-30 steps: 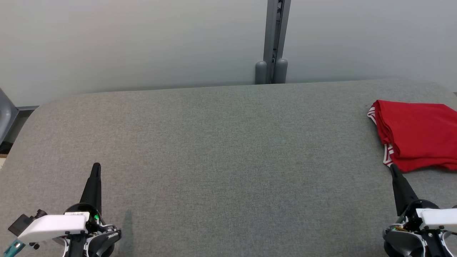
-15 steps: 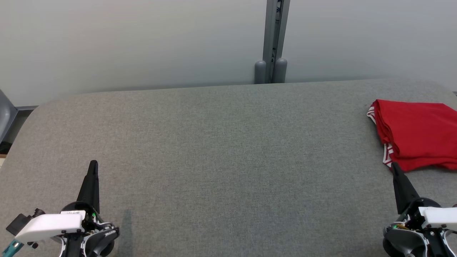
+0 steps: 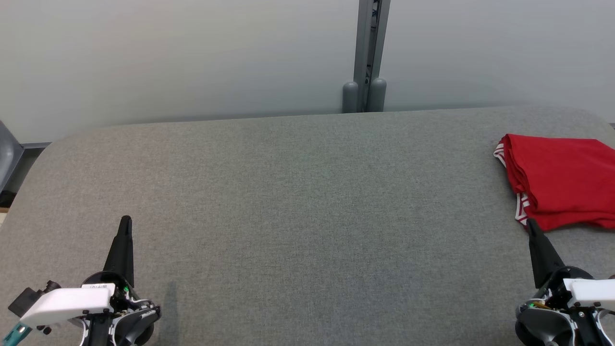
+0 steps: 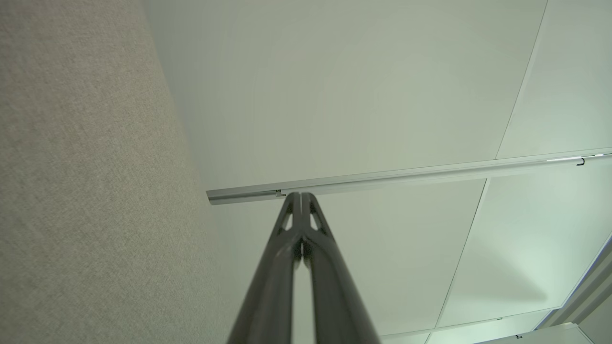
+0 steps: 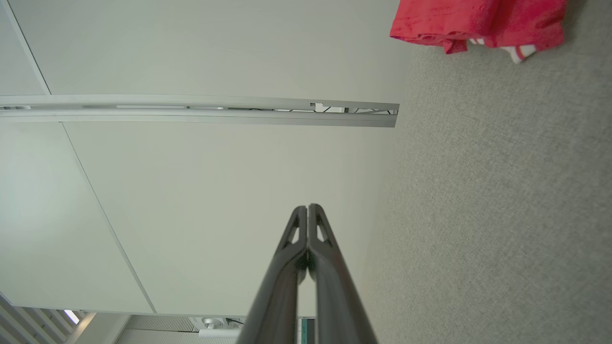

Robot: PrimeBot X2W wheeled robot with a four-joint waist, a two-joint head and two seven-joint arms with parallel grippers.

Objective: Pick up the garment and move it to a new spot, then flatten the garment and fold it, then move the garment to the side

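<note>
The garment [image 3: 559, 180] (red, folded) is laid at the right edge of the counter [image 3: 307, 202]. The left pincer [image 3: 126, 220] and right pincer [image 3: 530, 222] are pressed together, empty.

The red garment [image 3: 562, 182] is cut off by the right edge in the head view and by the top edge in the right wrist view. The grey post [image 3: 370, 48] is cropped at the top; a grey object [image 3: 6, 156] at the left edge cannot be identified.
</note>
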